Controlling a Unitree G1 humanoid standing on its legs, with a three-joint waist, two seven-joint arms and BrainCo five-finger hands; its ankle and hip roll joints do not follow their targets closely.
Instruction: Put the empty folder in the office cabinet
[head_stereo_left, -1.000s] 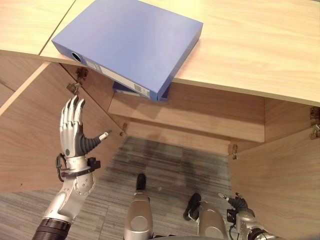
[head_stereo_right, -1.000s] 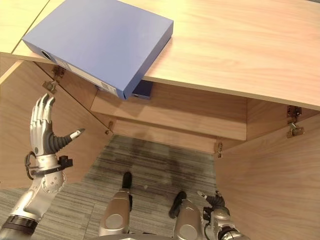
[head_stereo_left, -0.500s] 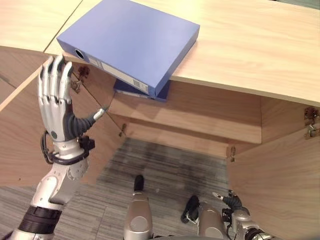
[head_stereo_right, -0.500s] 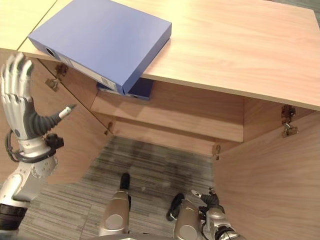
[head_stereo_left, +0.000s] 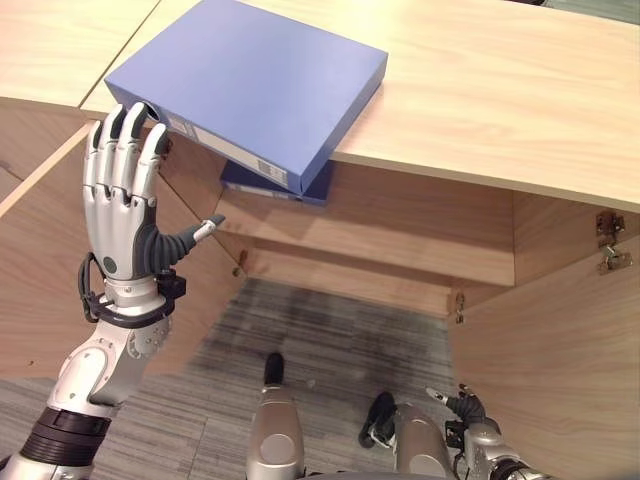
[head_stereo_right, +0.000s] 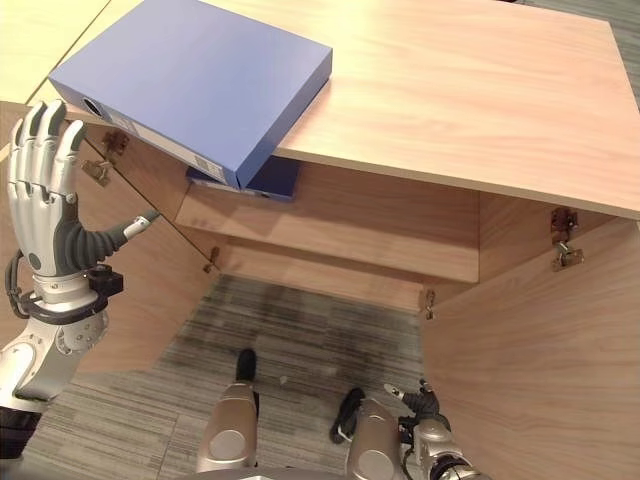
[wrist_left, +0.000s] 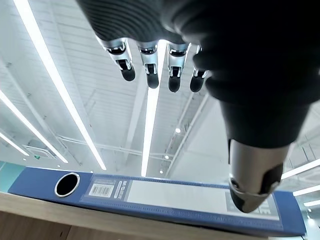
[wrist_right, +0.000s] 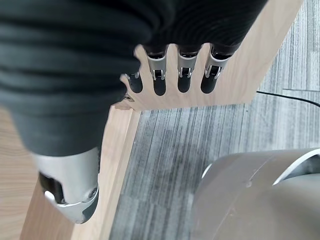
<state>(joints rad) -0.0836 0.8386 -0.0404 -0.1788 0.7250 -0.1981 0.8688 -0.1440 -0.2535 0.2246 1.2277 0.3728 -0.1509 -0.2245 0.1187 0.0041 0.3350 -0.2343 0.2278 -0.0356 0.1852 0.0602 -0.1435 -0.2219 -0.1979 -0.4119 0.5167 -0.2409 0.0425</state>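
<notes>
The left hand (head_stereo_left: 122, 215) is raised with its fingers straight and spread, thumb out to the side, holding nothing. Its fingertips (head_stereo_left: 133, 122) reach up to the spine end of the blue folder (head_stereo_left: 250, 85), just below the near corner; whether they touch it cannot be told. The folder lies flat on the cabinet top (head_stereo_left: 500, 90), its spine with the round finger hole (wrist_left: 67, 184) and label facing the robot, and one corner juts out past the top's front edge. Directly beneath the folder, a second, darker blue folder (head_stereo_left: 270, 184) pokes out from the shelf (head_stereo_left: 380, 225) inside the cabinet. Both cabinet doors stand open: the left door (head_stereo_left: 45, 270) behind the raised hand, the right door (head_stereo_left: 560, 340) far from the folder. The right hand (head_stereo_right: 420, 400) hangs low by the right door, well below the folder, fingers loosely straight and empty.
</notes>
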